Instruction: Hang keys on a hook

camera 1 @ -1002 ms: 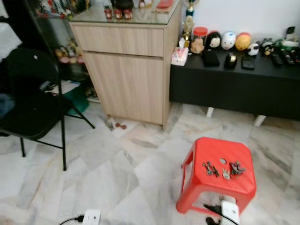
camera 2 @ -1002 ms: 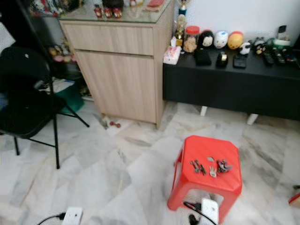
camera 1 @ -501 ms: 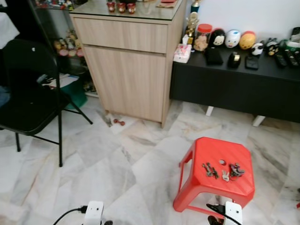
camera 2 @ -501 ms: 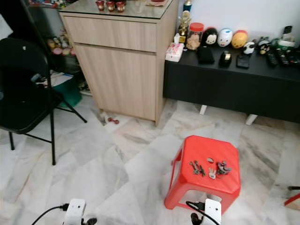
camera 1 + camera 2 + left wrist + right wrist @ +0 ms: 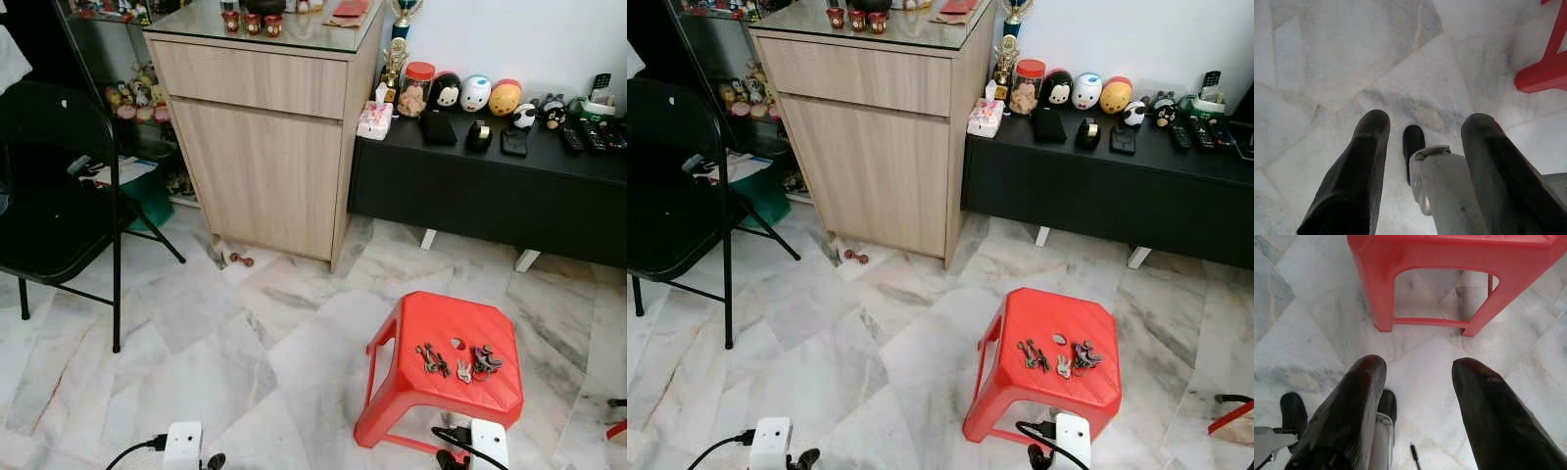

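Left eye view: keys (image 5: 457,360) on red stool (image 5: 441,323), individual shapes indistinct.

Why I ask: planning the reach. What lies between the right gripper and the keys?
In the right wrist view, bare marble floor separates the open right gripper from the red stool. The keys lie on the stool's top, seen from the head.

Bright, even indoor light; sharp pics, soft shadows, no glare.
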Motion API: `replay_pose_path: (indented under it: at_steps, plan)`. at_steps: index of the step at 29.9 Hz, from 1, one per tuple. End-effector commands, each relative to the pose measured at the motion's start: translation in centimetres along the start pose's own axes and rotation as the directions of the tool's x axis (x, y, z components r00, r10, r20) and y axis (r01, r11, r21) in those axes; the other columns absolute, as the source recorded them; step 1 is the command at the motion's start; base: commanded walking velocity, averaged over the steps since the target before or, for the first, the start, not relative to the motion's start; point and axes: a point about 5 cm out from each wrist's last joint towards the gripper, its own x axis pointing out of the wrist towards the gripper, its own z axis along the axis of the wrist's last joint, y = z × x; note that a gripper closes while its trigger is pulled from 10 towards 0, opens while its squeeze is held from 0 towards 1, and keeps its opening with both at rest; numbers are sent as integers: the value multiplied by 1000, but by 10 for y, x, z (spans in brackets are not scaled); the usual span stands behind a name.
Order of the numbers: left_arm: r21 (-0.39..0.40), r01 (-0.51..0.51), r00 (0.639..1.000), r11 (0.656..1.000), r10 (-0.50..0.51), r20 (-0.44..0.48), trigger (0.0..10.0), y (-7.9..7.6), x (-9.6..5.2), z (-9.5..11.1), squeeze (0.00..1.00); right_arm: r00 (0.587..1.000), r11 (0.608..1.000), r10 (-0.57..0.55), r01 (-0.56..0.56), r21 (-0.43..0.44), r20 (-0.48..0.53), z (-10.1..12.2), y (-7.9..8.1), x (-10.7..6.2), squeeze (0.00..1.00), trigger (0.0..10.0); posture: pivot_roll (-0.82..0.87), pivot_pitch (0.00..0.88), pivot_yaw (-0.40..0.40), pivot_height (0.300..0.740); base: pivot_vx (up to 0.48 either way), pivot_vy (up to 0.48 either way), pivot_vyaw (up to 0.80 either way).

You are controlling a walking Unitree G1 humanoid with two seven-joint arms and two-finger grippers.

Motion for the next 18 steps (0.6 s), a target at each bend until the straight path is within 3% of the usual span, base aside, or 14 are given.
replay_pose_path:
  at_steps: [1,4,13,18]
  plan:
    - [10,-6,1000,1000,7,-15,10000,5,-2,-5,0,1000,1000,3,-3,7,-4,-1,1,0,0,10000,132,34,-43,740,0,0,0]
    - [23,-21,1000,1000,21,-6,10000,10,-2,-3,0,1000,1000,12,-13,-2,-17,-1,4,1,0,10000,130,29,-36,740,0,0,-202]
    - [58,18,1000,998,-17,-12,10000,4,-1,-1,0,1000,999,13,-13,47,4,0,10,2,0,10000,91,5,7,740,0,0,-756]
    - [71,22,1000,997,-21,-6,10000,5,1,5,0,1000,999,12,-12,40,-2,0,12,2,0,10000,88,0,15,740,0,0,0]
